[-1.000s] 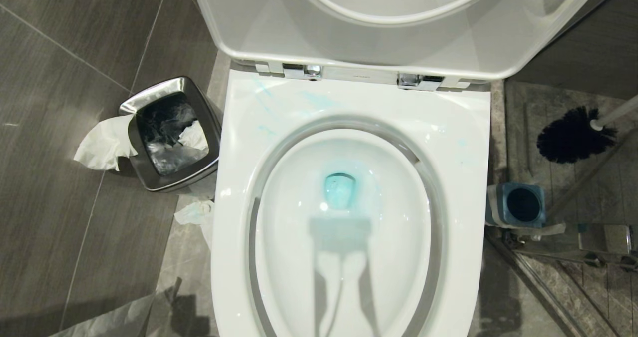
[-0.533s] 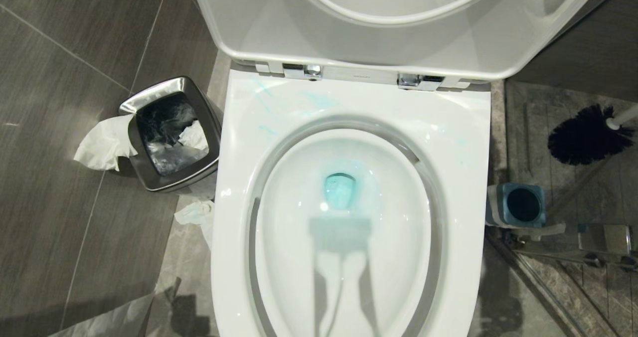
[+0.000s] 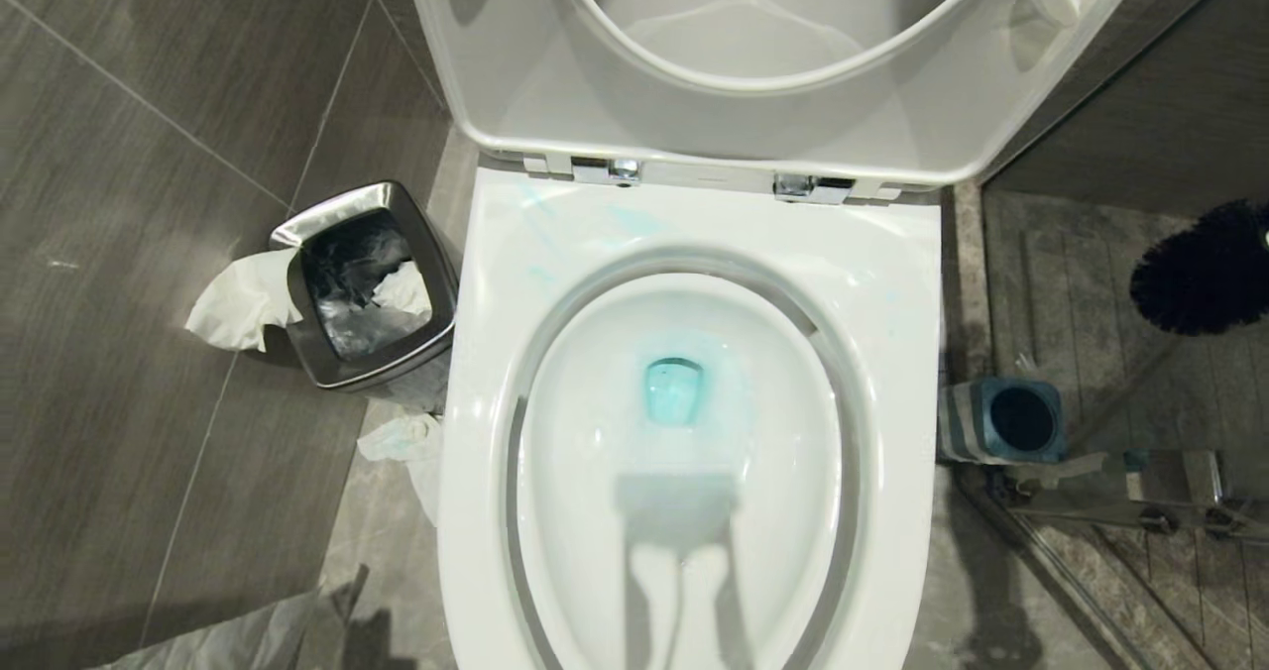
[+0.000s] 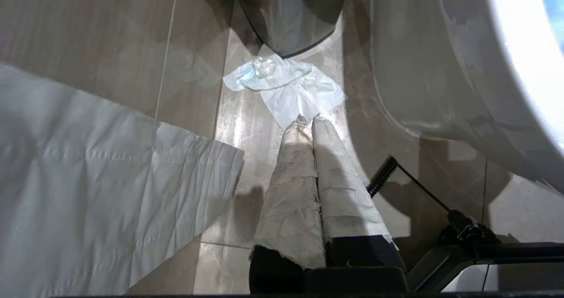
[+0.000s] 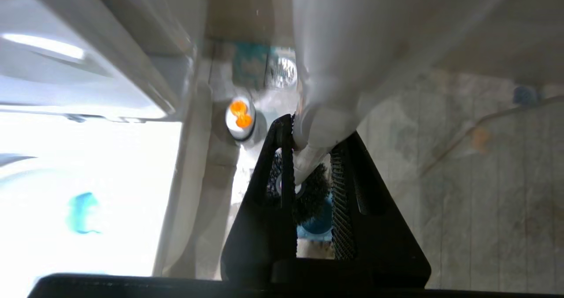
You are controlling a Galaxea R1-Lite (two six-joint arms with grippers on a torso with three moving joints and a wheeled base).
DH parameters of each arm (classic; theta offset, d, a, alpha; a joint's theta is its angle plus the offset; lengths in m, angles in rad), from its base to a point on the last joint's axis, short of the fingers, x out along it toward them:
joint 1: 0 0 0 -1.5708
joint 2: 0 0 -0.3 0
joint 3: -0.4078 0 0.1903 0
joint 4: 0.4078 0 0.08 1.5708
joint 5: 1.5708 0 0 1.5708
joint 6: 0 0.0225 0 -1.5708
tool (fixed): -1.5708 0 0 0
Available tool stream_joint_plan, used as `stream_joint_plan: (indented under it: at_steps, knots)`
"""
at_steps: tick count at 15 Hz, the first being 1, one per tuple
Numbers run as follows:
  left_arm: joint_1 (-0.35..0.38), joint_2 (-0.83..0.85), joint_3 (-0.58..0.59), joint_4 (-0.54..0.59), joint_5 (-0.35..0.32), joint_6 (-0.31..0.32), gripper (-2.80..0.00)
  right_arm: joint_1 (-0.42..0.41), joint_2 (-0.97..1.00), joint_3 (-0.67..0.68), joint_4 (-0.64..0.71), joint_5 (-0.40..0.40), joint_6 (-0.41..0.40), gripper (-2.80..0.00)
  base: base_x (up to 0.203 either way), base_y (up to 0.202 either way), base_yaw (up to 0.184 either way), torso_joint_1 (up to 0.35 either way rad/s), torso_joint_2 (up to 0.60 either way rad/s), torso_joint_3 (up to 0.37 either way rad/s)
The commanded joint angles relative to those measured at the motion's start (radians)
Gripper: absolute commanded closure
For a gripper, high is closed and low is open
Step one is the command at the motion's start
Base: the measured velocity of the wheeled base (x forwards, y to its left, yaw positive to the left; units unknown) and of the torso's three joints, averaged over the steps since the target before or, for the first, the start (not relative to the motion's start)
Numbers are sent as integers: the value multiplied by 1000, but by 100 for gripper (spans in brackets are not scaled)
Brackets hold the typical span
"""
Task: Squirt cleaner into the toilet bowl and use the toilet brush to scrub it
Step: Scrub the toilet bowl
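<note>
At three o'clock of the toilet bowl point(image 3: 694, 234) hangs the toilet brush point(image 3: 1205, 269) (round black bristles, slim white handle), clamped in the right gripper point(image 5: 308, 157); left gripper point(image 4: 308, 121) is closed, empty.

Left gripper point(image 4: 307, 121) pressed together (tape-wrapped fingers), pointing floorward, right gripper point(image 5: 308, 157) clamping something white

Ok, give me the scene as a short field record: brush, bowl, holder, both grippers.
brush: black head in the air at the robot's right, beside the bowl, above the floor
bowl: lid up, blue cleaner pooled at the drain
holder: on the floor right of the bowl, empty
right gripper: shut on the brush handle
left gripper: shut, empty, well above the floor, tissue ahead
</note>
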Motion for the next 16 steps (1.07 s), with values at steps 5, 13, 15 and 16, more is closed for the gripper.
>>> stream_joint_plan:
  at_steps: [5, 13, 15, 16]
  knots:
    - [-1, 1, 2, 0, 0, 1, 0, 0, -75, -33, 118, 27, 0, 0, 0, 0, 0, 3, 3, 200]
    - [0, 1, 2, 0, 0, 4, 0, 7, -67, -36, 119, 31, -1, 0, 0, 0, 0, 1, 0, 201]
    - [0, 1, 2, 0, 0, 6, 0, 11, -50, -35, 119, 31, -1, 0, 0, 0, 0, 2, 0, 198]
    - [0, 1, 2, 0, 0, 4, 0, 23, -38, -37, 119, 34, -1, 0, 0, 0, 0, 5, 1, 133]
